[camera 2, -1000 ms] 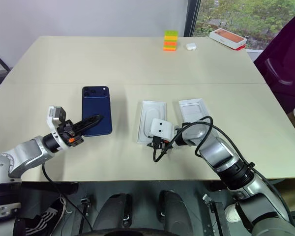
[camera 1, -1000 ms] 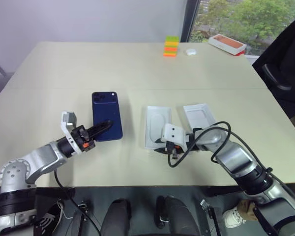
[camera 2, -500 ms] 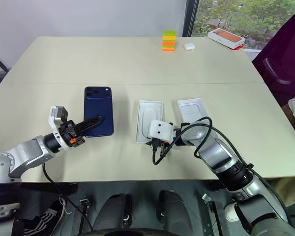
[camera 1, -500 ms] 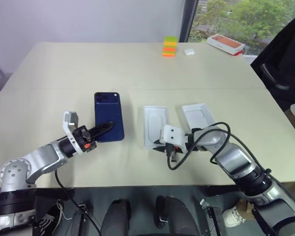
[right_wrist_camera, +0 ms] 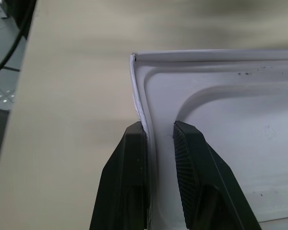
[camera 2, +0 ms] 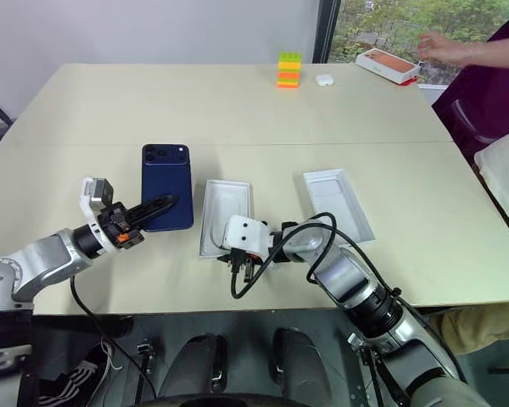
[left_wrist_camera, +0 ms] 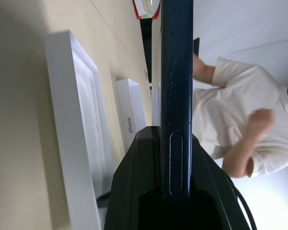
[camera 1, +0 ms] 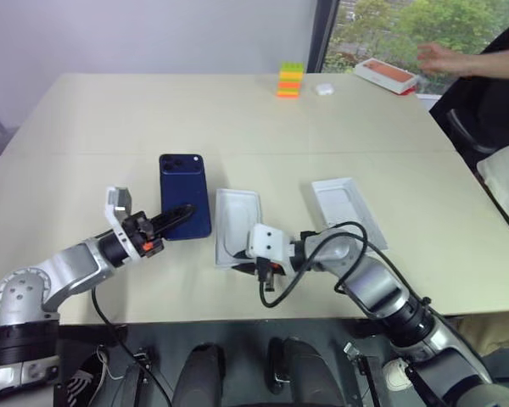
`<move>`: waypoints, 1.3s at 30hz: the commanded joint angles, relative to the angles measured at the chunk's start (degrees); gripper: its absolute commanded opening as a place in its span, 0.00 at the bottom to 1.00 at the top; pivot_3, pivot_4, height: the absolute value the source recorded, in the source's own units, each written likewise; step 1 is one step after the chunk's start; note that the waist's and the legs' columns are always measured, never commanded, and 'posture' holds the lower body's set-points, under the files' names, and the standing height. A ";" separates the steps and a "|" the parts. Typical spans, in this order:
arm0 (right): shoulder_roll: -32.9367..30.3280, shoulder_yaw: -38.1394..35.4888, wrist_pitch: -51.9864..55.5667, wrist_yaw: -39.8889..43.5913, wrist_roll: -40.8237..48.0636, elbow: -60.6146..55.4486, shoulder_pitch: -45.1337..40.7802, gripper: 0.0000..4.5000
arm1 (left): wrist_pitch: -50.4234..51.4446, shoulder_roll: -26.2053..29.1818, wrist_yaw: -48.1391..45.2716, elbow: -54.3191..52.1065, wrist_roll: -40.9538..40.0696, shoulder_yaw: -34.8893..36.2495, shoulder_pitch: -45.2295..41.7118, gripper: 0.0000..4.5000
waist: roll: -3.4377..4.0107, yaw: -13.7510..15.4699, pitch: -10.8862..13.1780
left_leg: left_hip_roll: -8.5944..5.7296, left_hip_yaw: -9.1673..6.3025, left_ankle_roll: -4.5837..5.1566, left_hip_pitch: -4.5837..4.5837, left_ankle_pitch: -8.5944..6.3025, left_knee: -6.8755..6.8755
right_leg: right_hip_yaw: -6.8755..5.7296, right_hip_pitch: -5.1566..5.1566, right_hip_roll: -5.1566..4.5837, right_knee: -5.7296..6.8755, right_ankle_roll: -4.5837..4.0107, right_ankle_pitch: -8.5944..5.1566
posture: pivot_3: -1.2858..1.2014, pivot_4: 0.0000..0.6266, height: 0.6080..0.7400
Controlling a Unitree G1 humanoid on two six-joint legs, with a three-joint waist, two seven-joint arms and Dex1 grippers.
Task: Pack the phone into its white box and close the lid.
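Observation:
My left gripper (camera 1: 181,214) is shut on the near end of the dark blue phone (camera 1: 185,191). In the left wrist view the phone (left_wrist_camera: 177,72) runs edge-on out from between the black fingers (left_wrist_camera: 134,158). The white box (camera 1: 237,216), a shallow tray with a moulded recess inside, lies just right of the phone. My right gripper (camera 1: 236,259) is shut on the box's near wall. The right wrist view has one finger (right_wrist_camera: 132,143) outside the wall and the other inside the box (right_wrist_camera: 230,105). The lid (camera 1: 346,208) lies inside-up further right, apart from both grippers.
At the table's far edge stand a stack of coloured bricks (camera 1: 290,80), a small white case (camera 1: 325,88) and an orange-pictured box (camera 1: 386,75). A person's hand (camera 1: 441,58) hovers by that box. A black cable (camera 1: 276,284) loops below my right wrist.
My right gripper has slid the white box leftwards, away from the lid and close to the phone. The left gripper keeps the phone in place. A person's arm has come in at the far right.

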 commanded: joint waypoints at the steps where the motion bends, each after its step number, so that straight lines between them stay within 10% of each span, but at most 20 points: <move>1: 0.74 0.07 0.78 -0.57 0.11 0.38 -0.38 0.31 | -0.32 0.19 -0.99 -2.17 -2.01 0.93 0.00 0.00 | 0.00 0.04 0.00 | 0.00 0.00 0.00 0.00 0.00 0.00 | 0.00 0.00 0.00 0.00 -0.01 -0.01 | 0.52 0.24 1.00; 6: 0.00 -1.94 1.08 1.02 1.95 -1.50 -0.05 0.83 | 0.12 0.45 -1.15 -2.03 -1.98 0.48 0.59 0.00 | 0.01 0.08 0.01 | -0.01 0.01 0.00 -0.03 0.00 0.00 | 0.00 -0.02 -0.01 -0.02 -0.02 -0.02 | 0.52 0.24 1.00; 17: -9.93 -19.81 -1.49 10.02 15.40 -0.71 0.99 0.83 | 1.18 -2.36 -1.24 -1.19 2.68 -5.91 -1.75 0.00 | 0.03 0.22 0.03 | -0.09 0.00 0.00 -0.16 0.00 0.01 | 0.00 -0.04 -0.09 -0.11 0.08 0.04 | 0.52 0.24 1.00; 38: -11.21 -22.19 -9.45 8.10 16.09 4.97 2.76 0.83 | 5.82 -10.33 -2.08 7.91 17.95 -8.87 -8.74 0.00 | 0.05 0.18 0.04 | -0.02 0.02 0.03 -0.11 -0.01 -0.02 | 0.04 -0.08 0.05 -0.05 0.13 0.07 | 0.52 0.24 1.00; 39: -11.01 -21.99 -9.32 7.90 16.10 4.91 2.60 0.84 | 5.87 -10.77 -1.82 8.04 18.08 -8.65 -8.98 0.11 | 0.05 0.19 0.04 | -0.02 0.01 0.03 -0.11 -0.01 -0.02 | 0.04 -0.08 0.05 -0.04 0.13 0.07 | 0.52 0.24 1.00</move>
